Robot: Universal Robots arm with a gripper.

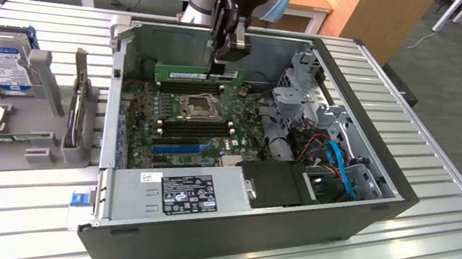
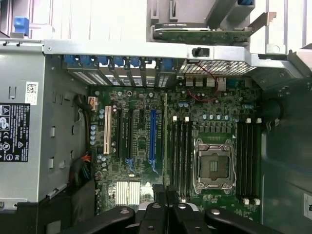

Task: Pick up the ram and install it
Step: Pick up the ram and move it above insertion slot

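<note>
My gripper (image 1: 223,63) hangs above the open computer case (image 1: 136,47), shut on the ram (image 1: 200,74), a long thin green stick held level by its top edge. The stick hovers high above the near bank of black memory slots (image 1: 188,88), on the power supply's side of the CPU socket (image 1: 196,106). In the wrist view the ram (image 2: 165,141) shows edge-on as a thin line running out from between my black fingers (image 2: 153,210). There it lies beside a bank of black memory slots (image 2: 180,156), on the side away from the CPU socket (image 2: 213,166).
A second bank of slots (image 1: 192,128) lies beyond the CPU socket, and a blue slot (image 1: 178,148) lies nearer the power supply (image 1: 180,192). Drive cage and cables (image 1: 332,160) fill the case at the exterior view's right. Outside, a grey holder (image 1: 38,140) carries a hard drive (image 1: 3,64) and an upright expansion card (image 1: 77,102).
</note>
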